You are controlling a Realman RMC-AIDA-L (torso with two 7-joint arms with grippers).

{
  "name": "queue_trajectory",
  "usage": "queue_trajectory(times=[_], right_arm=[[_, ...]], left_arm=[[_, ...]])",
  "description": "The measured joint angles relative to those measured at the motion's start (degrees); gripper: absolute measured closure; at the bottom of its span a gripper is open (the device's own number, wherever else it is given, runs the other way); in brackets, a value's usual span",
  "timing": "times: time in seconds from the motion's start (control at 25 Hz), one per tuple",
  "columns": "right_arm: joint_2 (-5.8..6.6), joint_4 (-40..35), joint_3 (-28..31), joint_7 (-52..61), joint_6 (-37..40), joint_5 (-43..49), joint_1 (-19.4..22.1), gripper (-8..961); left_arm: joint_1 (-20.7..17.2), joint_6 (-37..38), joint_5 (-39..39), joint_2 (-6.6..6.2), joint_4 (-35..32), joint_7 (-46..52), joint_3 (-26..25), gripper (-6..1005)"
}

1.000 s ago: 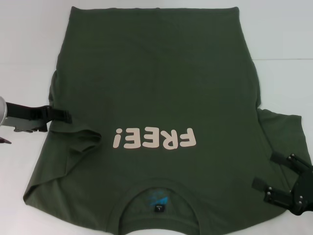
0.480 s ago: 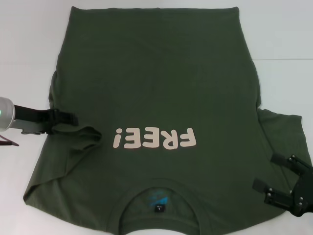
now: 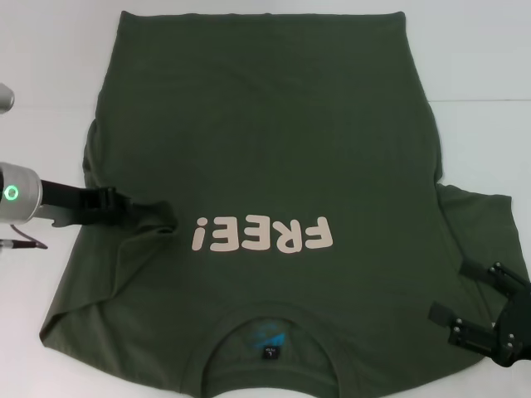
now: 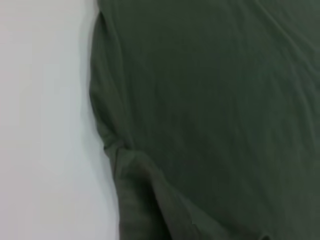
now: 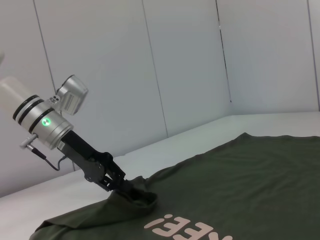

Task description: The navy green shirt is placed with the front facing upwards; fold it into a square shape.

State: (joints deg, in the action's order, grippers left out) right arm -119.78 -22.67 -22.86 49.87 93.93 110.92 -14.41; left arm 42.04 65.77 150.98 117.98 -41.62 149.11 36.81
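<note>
Shirt sleeve in left claw

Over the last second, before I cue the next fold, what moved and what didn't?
The left gripper has pushed inward across the navy green shirt, carrying the bunched left sleeve with it toward the "FREE!" lettering; in the right wrist view it is shut on that fold. The right gripper stayed parked over the right sleeve, fingers apart. The shirt's body, collar and lettering have not shifted.
</note>
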Motion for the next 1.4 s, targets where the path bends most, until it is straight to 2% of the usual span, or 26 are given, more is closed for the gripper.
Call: queue_trajectory(times=[0.36,0.56,0.72,0.84,0.96,1.08,1.12,1.2,1.24,1.4], right_arm=[[0.0,0.0,0.0,-0.03,-0.22,0.0,0.0,9],[0.0,0.31,0.0,-0.04,-0.24,0.0,0.08,9],[0.0,0.52,0.51,0.04,0.05,0.0,0.09,9],[0.03,0.52,1.51,0.53,0.96,0.0,0.09,9],[0.11,0.32,2.76,2.34,2.48,0.0,-0.16,9],[0.25,-0.24,4.0,5.76,3.14,-0.01,-0.8,9],[0.58,-0.75,4.66,9.62,3.79,0.0,-1.47,9],[0.83,-1.23,4.81,12.55,4.22,0.0,-1.97,9],[1.09,-1.76,4.85,15.45,4.68,0.02,-2.39,9],[2.72,-7.06,4.43,33.32,8.33,0.32,-5.15,9]], left_arm=[[0.53,-1.21,-6.19,0.67,0.84,-0.12,-0.13,730],[1.31,-2.92,-9.98,1.65,3.21,-1.92,-0.05,811],[0.73,-0.88,-13.46,2.03,2.64,-3.03,-0.21,809],[-1.19,4.51,-19.11,1.1,1.33,-6.8,-0.53,807],[-4.72,10.26,-28.16,-0.01,0.2,-12.7,-1.0,803],[-8.41,16.4,-35.09,-0.5,-1.22,-19.88,-5.41,747],[-10.18,21.82,-35.93,-0.89,-2.64,-24.57,-10.5,720],[-10.58,23.58,-35.91,-1.08,-3.01,-25.91,-11.73,681],[-11.5,27.11,-35.57,-1.63,-3.47,-28.78,-13.84,661],[-14.5,34.93,-35.14,-2.93,-4.69,-33.45,-19.51,582]])
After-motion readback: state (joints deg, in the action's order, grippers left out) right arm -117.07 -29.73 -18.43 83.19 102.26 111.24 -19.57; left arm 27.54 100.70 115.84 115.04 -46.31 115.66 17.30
